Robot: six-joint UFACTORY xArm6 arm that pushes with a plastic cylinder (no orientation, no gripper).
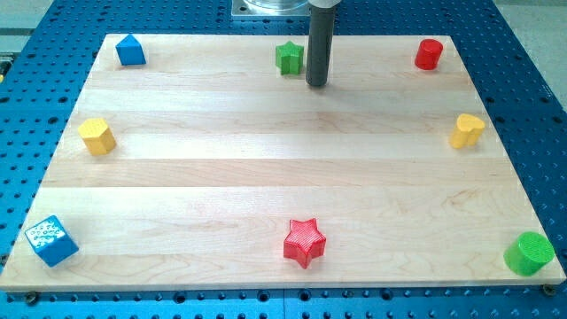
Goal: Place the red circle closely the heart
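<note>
The red circle (429,54), a short cylinder, stands near the board's top right corner. A yellow block (466,130) that looks like a heart lies at the right edge, below the red circle and apart from it. My tip (317,85) rests on the board near the top middle, just right of a green star (289,58) and far left of the red circle. The rod does not touch the star.
A blue block (130,50) with a pointed top sits at the top left and a yellow block (97,136) at the left edge. A blue cube (51,240) is at the bottom left, a red star (304,242) at the bottom middle, and a green cylinder (530,253) at the bottom right.
</note>
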